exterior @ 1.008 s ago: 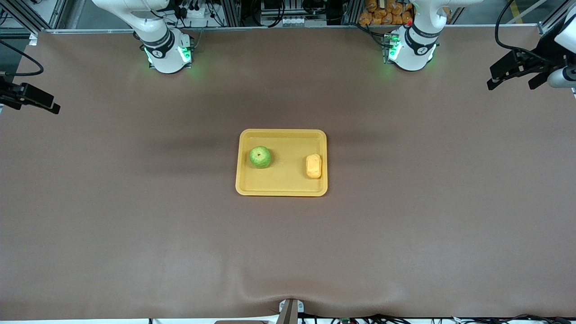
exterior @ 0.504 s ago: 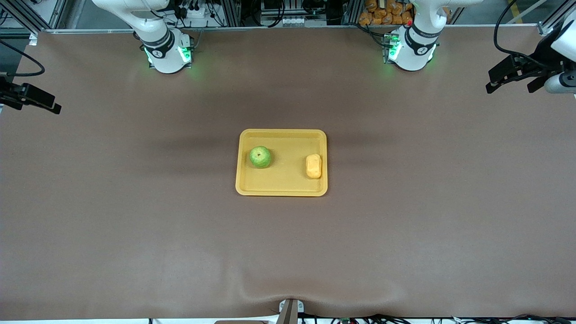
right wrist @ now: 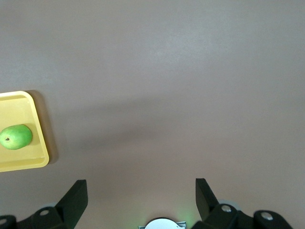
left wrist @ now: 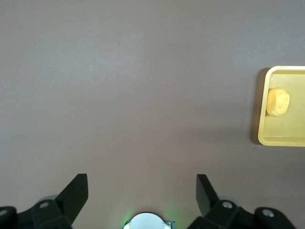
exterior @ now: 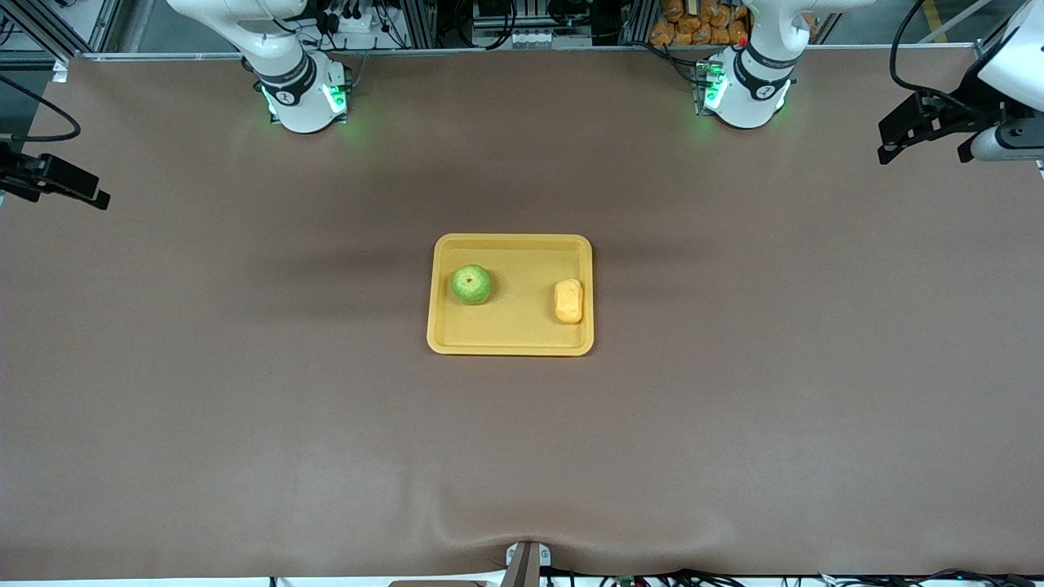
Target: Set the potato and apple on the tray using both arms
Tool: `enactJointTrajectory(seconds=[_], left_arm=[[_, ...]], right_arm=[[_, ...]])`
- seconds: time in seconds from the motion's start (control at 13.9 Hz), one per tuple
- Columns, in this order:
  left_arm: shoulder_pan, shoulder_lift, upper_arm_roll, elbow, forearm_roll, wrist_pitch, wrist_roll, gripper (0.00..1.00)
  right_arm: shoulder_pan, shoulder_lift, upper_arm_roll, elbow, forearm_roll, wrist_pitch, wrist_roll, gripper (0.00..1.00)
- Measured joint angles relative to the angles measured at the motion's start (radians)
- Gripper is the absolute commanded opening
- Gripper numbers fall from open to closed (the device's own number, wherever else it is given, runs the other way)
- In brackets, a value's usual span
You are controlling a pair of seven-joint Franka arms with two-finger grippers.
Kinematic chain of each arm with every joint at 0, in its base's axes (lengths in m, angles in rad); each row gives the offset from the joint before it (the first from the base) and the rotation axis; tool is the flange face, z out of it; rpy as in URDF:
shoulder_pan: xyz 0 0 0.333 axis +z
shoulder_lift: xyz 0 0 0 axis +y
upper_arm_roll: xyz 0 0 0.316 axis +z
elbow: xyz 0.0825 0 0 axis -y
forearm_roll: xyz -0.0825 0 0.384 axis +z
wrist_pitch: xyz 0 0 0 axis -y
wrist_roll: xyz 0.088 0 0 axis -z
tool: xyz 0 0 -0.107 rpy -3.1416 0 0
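The apple [exterior: 471, 284] and potato [exterior: 568, 301] lie apart on the tray [exterior: 510, 344], so the task looks done, and the left pincer [left wrist: 142, 191] and right pincer [right wrist: 141, 192], both spread and empty, hang over the table [exterior: 245, 424] well apart from the tray.

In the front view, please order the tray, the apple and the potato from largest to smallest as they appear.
1. tray, clearly the largest.
2. apple and potato: they look about alike, so I do not rank them.
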Motion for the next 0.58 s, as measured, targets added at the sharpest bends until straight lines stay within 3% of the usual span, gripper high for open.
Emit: enactJointTrajectory(seconds=[0.58], left_arm=[[0.006, 0.003, 0.006, 0.008, -0.013, -0.002, -0.001, 1.00]], right_arm=[[0.002, 0.002, 0.002, 0.000, 0.001, 0.000, 0.000, 1.00]])
